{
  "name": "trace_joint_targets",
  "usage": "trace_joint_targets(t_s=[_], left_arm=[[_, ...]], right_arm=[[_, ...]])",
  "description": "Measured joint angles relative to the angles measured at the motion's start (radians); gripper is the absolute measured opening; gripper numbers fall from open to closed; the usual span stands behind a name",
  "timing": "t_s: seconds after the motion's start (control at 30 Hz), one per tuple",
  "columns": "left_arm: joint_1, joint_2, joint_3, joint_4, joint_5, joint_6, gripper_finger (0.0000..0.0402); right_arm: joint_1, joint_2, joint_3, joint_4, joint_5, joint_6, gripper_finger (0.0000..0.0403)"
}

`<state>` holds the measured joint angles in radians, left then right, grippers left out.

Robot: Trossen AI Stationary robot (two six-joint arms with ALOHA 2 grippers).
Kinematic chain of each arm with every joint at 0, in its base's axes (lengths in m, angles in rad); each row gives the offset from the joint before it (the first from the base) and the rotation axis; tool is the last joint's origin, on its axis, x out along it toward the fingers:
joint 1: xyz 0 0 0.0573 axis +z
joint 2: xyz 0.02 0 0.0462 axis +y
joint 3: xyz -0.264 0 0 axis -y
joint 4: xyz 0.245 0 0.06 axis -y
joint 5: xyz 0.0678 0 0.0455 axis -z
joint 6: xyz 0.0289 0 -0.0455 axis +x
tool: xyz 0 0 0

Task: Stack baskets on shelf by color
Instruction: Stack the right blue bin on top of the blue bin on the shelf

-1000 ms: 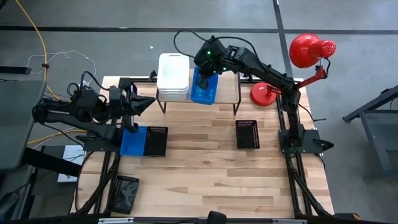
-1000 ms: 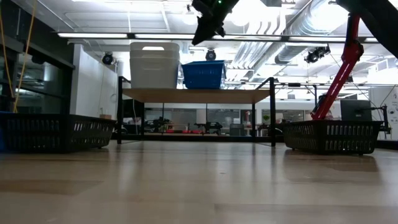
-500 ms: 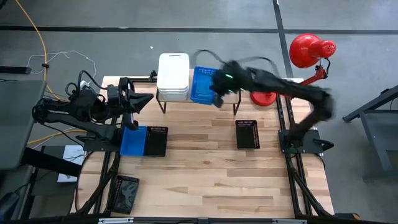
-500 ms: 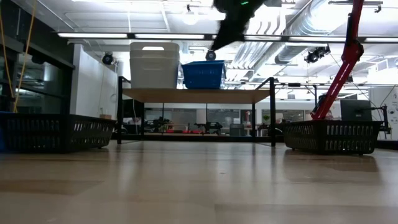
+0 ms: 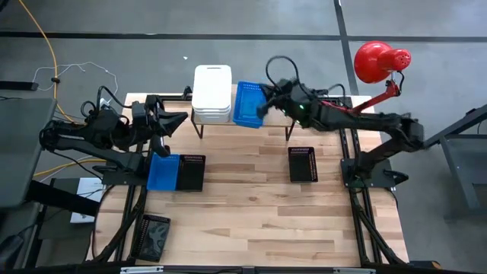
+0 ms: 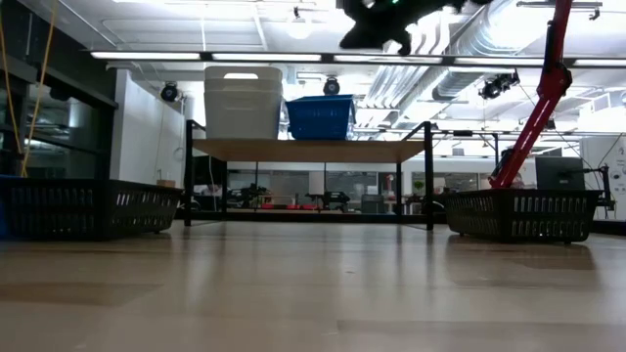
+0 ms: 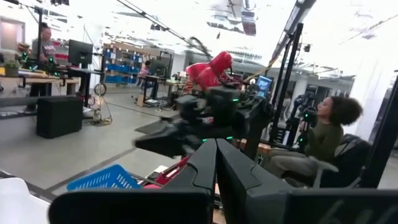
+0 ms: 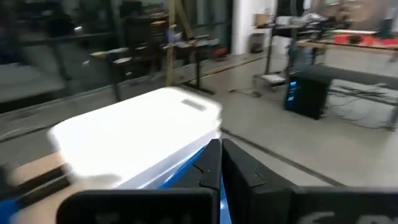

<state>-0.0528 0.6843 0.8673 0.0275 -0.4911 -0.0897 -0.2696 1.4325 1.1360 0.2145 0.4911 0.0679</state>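
Plan view with supporting side and wrist views. The pale butcher-block table (image 5: 251,213) carried the shelf (image 5: 275,116), a light wooden plank on thin black metal legs, standing at the table's far edge. On the plank sat a stack of white baskets (image 5: 211,93), smooth solid plastic with rounded corners, and just beside it to the right a bright blue basket (image 5: 248,103) of perforated mesh; the plank's right end lay bare. On the tabletop in front of the shelf lay a second blue basket (image 5: 162,172) touching a black slotted-mesh basket (image 5: 191,172) at the left, and another black mesh basket (image 5: 303,164) well apart at the right. A further dark mesh basket (image 5: 155,235) lay on the table's near-left corner. The right gripper (image 5: 262,107), fingers clenched and holding nothing, hung just beside the shelved blue basket's right edge, having drawn back rightward from its position directly over that basket a second earlier. The left gripper (image 5: 179,122), likewise clenched and empty, waited at the table's left side, unchanged
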Motion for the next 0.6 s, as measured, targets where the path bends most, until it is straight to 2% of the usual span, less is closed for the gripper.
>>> trace_joint_targets(t_s=[0.2, 0.33, 0.47, 0.6], left_arm=[[0.000, 0.003, 0.000, 0.001, -0.015, -0.012, 0.0000], [0.000, 0.003, 0.000, 0.001, -0.022, -0.012, 0.0000], [0.000, 0.003, 0.000, 0.001, -0.022, -0.012, 0.0000], [0.000, 0.003, 0.000, 0.000, -0.025, -0.012, 0.0000]], right_arm=[[-0.056, 0.181, 0.130, 0.001, 0.010, 0.042, 0.0000], [-0.066, 0.257, 0.221, -0.019, 0.028, 0.043, 0.0000], [-0.064, 0.310, 0.304, -0.125, 0.088, 0.037, 0.0000], [-0.067, 0.336, 0.371, -0.251, 0.102, 0.057, 0.0000]])
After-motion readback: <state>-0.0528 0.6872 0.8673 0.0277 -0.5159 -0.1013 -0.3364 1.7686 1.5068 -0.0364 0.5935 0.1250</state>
